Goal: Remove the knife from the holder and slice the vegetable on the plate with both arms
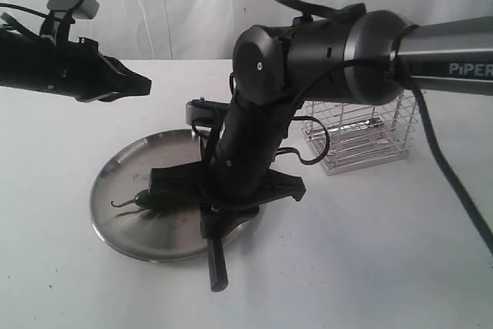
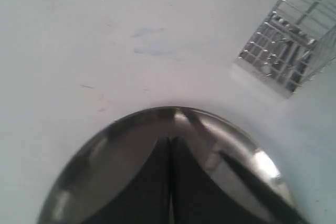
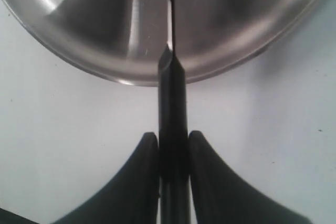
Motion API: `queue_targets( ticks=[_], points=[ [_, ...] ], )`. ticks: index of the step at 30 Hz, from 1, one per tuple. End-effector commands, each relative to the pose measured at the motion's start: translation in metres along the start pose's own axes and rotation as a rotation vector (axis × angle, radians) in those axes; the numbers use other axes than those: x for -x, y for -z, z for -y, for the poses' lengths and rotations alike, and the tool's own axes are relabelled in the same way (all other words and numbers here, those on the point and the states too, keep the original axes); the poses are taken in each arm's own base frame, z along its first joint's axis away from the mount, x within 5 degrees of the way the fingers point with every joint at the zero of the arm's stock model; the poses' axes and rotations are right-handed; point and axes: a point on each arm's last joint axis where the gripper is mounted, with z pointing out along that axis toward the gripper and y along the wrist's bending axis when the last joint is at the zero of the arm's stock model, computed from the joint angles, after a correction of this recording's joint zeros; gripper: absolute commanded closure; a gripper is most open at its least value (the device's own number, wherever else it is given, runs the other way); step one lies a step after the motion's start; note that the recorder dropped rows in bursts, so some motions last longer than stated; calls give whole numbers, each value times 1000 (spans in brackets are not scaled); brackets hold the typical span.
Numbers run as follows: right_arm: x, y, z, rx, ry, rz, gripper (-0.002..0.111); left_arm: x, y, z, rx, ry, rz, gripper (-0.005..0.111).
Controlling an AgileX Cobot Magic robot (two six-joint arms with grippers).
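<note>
**Knife.** The slim all-black kitchen knife (image 3: 171, 87) is out of the holder. It is clamped by its handle between the narrow-set fingers (image 3: 144, 171) of the right gripper (image 3: 173, 140). In the right wrist view the blade stands edge-on and reaches in over the plate rim. The handle end projects beyond the rim, above the white table (image 1: 370, 252).

**Vegetable.** The small glossy green chili pepper (image 1: 141, 201) lies on the round stainless-steel plate (image 1: 123, 240), just beside the lowered right gripper. Whether the blade touches it cannot be told, as the arm hides the edge.

**Holder.** The chrome wire basket (image 1: 362, 140) stands behind the plate, apart from it.

**Left gripper.** The left gripper (image 1: 142, 82) hangs above the plate's far side. Its fingers are pressed together on nothing.

**Assessment.** The step in hand appears to be the cut itself. The next move calls for setting the edge squarely across the pepper and pressing down. If the left arm is to steady the pepper, its fingers must first part.
</note>
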Motion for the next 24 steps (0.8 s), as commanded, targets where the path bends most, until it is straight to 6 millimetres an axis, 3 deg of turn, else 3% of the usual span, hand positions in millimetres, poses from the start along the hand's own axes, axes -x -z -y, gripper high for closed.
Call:
queue_targets(
  ticks=[1, 9, 17, 24],
  points=[
    [-5, -9, -7, -2, -16, -28, 108, -6, -15, 1, -135, 198, 55, 107],
    [-4, -17, -9, 8, -48, -19, 108, -23, -35, -4, -235, 292, 17, 107],
    [-4, -39, -8, -12, -60, -63, 108, -40, -54, -11, -291, 403, 4, 107],
    [-3, -40, -7, -23, -48, -51, 108, -40, -53, -7, -350, 315, 19, 107]
  ],
)
